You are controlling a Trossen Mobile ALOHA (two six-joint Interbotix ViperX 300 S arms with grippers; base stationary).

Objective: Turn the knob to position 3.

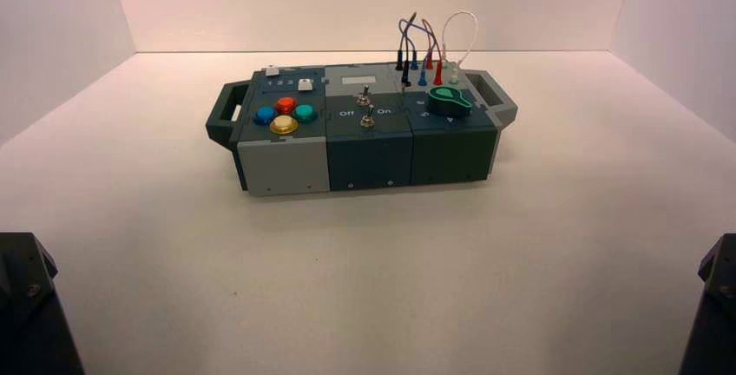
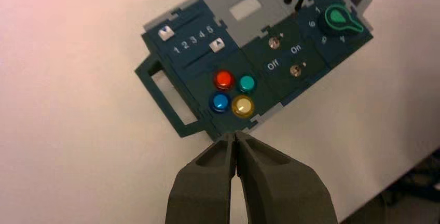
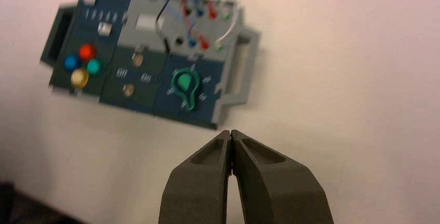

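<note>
The green teardrop knob [image 1: 450, 100] sits on the right section of the dark box [image 1: 364, 154], near its right handle; it also shows as the knob [image 2: 340, 19] and the knob [image 3: 185, 85] in the wrist views. My left gripper [image 2: 235, 135] hangs high above the table just off the box's button end, shut with nothing between its fingertips. My right gripper [image 3: 230, 133] hovers high off the knob end of the box, shut and empty. Neither gripper touches the box. The high view shows only the arms' bases at the bottom corners and a dark gripper tip at the top left edge.
Four push-buttons, red [image 2: 223, 79], teal [image 2: 247, 83], blue [image 2: 220, 102] and yellow [image 2: 242, 106], sit on the left section. Two metal toggle switches [image 1: 365, 106] stand between the Off and On lettering. Looped wires [image 1: 430, 41] rise from the back right. White walls enclose the table.
</note>
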